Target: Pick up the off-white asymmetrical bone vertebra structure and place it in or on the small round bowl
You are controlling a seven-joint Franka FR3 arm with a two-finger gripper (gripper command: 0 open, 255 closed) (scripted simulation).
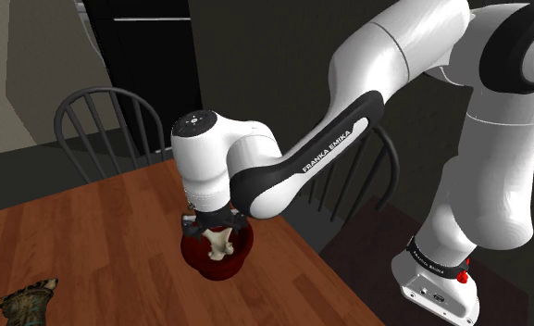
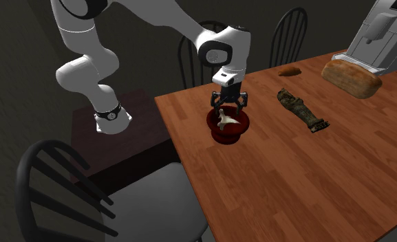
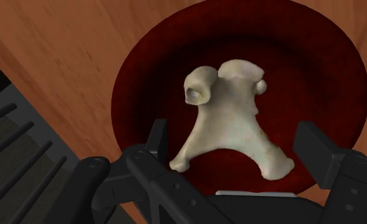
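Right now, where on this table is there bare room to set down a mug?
The table is barest in the second exterior view's lower right, between the red bowl, the dark figurine and the table's edge. The far end is crowded: bread loaf, white appliance. The end effector hangs over the bowl, so avoid there.

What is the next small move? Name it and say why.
Probably lift the hand straight up, clear of the bowl. The off-white bone already lies inside the dark red bowl, and the fingers stand apart on either side of it, apparently not clasping it, so the placing looks done.
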